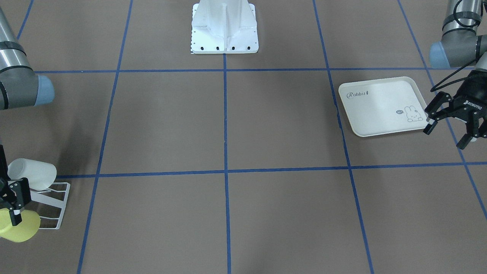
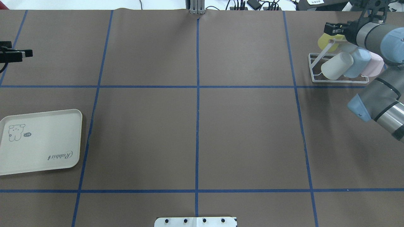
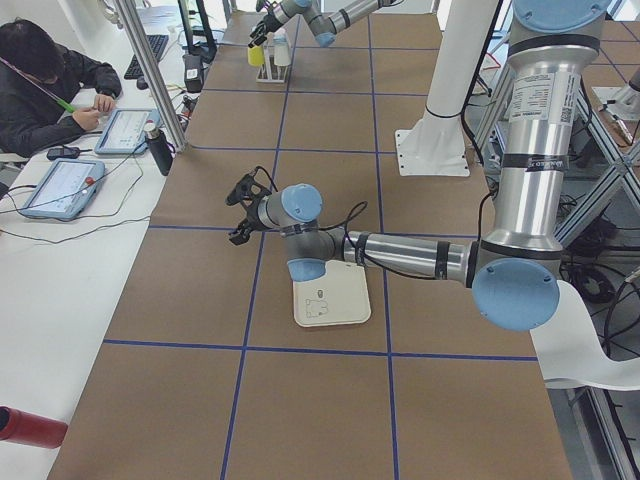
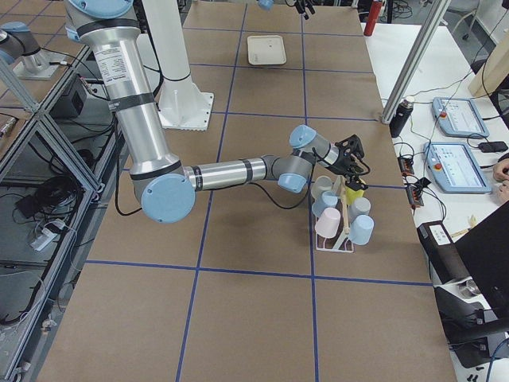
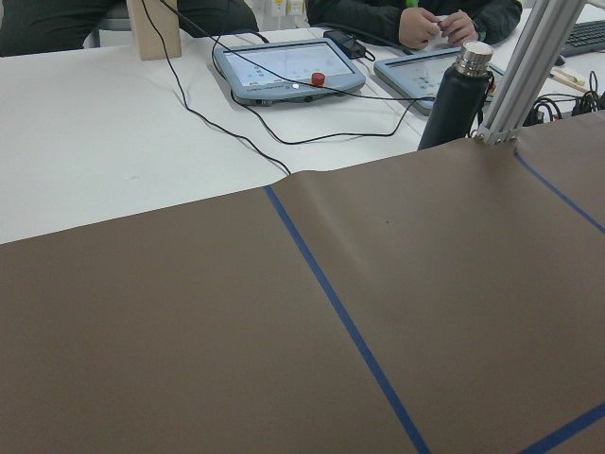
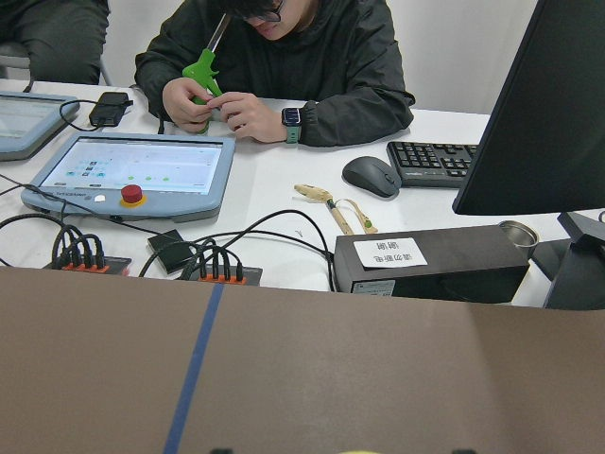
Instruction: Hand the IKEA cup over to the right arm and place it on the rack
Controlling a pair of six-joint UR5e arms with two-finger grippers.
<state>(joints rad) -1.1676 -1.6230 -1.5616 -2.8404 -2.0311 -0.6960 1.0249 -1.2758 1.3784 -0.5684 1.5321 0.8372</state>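
The IKEA cup (image 1: 23, 228) is pale yellow and lies tilted at the operators' end of the white wire rack (image 1: 64, 205). The right arm's gripper (image 2: 331, 30) is opening around it. In the right wrist view a yellow sliver shows between two black fingertips (image 6: 219, 451) at the bottom edge. Whether the cup (image 2: 326, 42) rests on a prong or the wooden dowel (image 2: 325, 52), I cannot tell. My left gripper (image 1: 446, 137) hangs open and empty far across the table, just beyond the corner of the cream tray (image 1: 380, 106).
Two white cups (image 2: 336, 66), two blue cups (image 2: 358, 63) and a pink cup (image 2: 374, 64) fill the rack's other prongs. The white robot base (image 1: 224, 30) stands mid-table. People, tablets, cables and a black bottle (image 5: 457, 95) line the bench past the table edge.
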